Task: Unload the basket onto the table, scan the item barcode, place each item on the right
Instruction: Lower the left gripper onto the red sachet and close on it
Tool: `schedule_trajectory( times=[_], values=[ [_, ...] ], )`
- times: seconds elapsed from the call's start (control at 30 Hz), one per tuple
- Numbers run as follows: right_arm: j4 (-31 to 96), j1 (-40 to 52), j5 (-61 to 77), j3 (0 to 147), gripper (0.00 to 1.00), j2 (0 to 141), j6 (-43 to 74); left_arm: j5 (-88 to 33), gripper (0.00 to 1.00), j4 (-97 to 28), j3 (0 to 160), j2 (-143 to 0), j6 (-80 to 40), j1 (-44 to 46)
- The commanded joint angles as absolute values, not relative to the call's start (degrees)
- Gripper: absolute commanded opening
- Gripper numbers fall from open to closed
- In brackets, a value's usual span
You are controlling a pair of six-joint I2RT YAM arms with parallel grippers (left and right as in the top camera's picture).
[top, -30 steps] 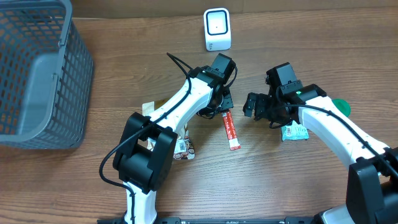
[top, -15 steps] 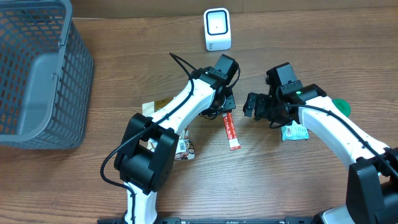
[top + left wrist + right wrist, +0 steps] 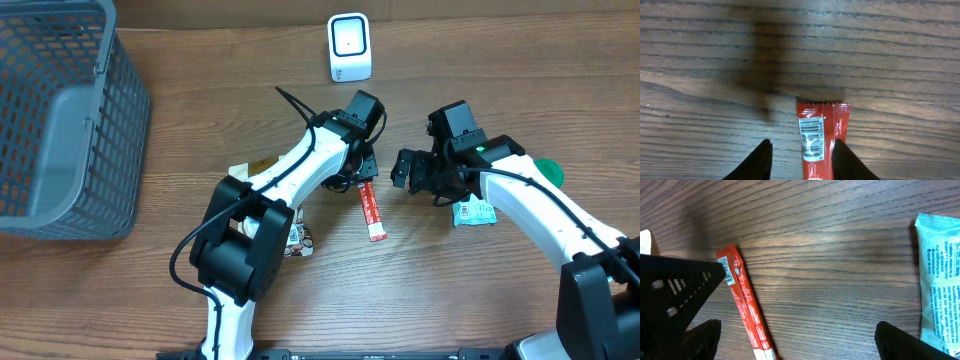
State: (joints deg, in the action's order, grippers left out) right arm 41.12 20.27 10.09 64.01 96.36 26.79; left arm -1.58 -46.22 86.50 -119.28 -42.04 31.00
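Note:
A long red stick packet (image 3: 372, 212) lies flat on the wooden table, its barcode (image 3: 810, 131) facing up near its top end. My left gripper (image 3: 362, 170) hovers over that top end, open. In the left wrist view the packet (image 3: 817, 140) lies between the fingers; the right finger touches its edge, the left finger (image 3: 762, 157) stands apart. My right gripper (image 3: 418, 180) is wide open just right of the packet, nothing in it; its view shows the packet (image 3: 745, 305) near its left finger. The white scanner (image 3: 349, 47) stands at the back.
A grey mesh basket (image 3: 60, 120) fills the far left. A teal packet (image 3: 473, 212) lies by the right arm, a green object (image 3: 548, 170) beyond it. A small packet (image 3: 295, 238) and a tan one (image 3: 250, 170) lie beside the left arm.
My left gripper's jaws have spread a little over the red packet's top end, and the arm has shifted slightly. The packet and the right arm have stayed put.

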Motion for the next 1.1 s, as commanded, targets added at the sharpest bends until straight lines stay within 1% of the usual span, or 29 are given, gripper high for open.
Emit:
schedule_trajectory(
  times=[0.0, 0.17, 0.23, 0.47, 0.5, 0.57, 0.67, 0.73, 1.07],
  values=[
    [40.8, 20.2, 10.1, 63.6, 1.00, 96.8, 27.0, -1.7, 0.35, -45.9, 86.3, -120.2, -42.9, 30.3],
    [40.8, 20.2, 10.1, 63.6, 1.00, 96.8, 27.0, -1.2, 0.36, -45.6, 86.3, -121.5, -42.9, 31.5],
    [40.8, 20.2, 10.1, 63.6, 1.00, 96.8, 27.0, -1.1, 0.35, -45.3, 86.3, -122.4, -42.9, 31.7],
    [40.8, 20.2, 10.1, 63.6, 1.00, 96.8, 27.0, -1.4, 0.21, -46.0, 86.3, -125.9, -44.4, 31.7],
    [40.8, 20.2, 10.1, 63.6, 1.00, 96.8, 27.0, -1.6, 0.17, -46.0, 86.3, -126.1, -44.4, 31.7],
    [40.8, 20.2, 10.1, 63.6, 1.00, 96.8, 27.0, -1.5, 0.04, -46.0, 86.3, -126.2, -44.4, 31.7],
    [40.8, 20.2, 9.8, 63.6, 1.00, 96.8, 26.5, -1.6, 0.04, -46.0, 86.3, -126.2, -44.4, 31.5],
    [41.1, 20.2, 8.4, 63.6, 1.00, 96.8, 23.5, -1.5, 0.04, -46.2, 86.3, -126.2, -44.4, 31.5],
    [41.0, 20.2, 8.4, 63.6, 1.00, 96.8, 23.6, -1.5, 0.04, -46.2, 86.3, -126.2, -45.0, 31.4]
  ],
)
